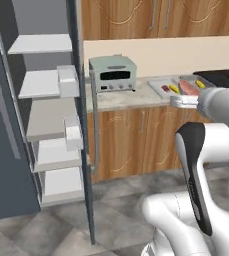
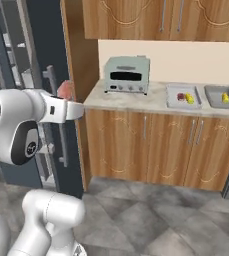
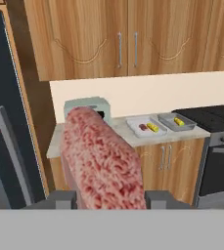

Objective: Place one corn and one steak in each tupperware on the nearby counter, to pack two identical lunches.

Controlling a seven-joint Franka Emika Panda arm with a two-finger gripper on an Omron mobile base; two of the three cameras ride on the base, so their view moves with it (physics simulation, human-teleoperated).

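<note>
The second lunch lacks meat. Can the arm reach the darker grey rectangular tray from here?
Probably not. The gripper, shut on the marbled red steak, hangs beside the fridge, while the darker tray sits far past the pale-green toaster oven. Nothing blocks the way.

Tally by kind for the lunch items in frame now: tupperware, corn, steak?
tupperware: 2, paler and darker
corn: 2, one in the paler tupperware, one in the darker
steak: 2, one in the paler tupperware, one held in the gripper
Total: 6
</note>
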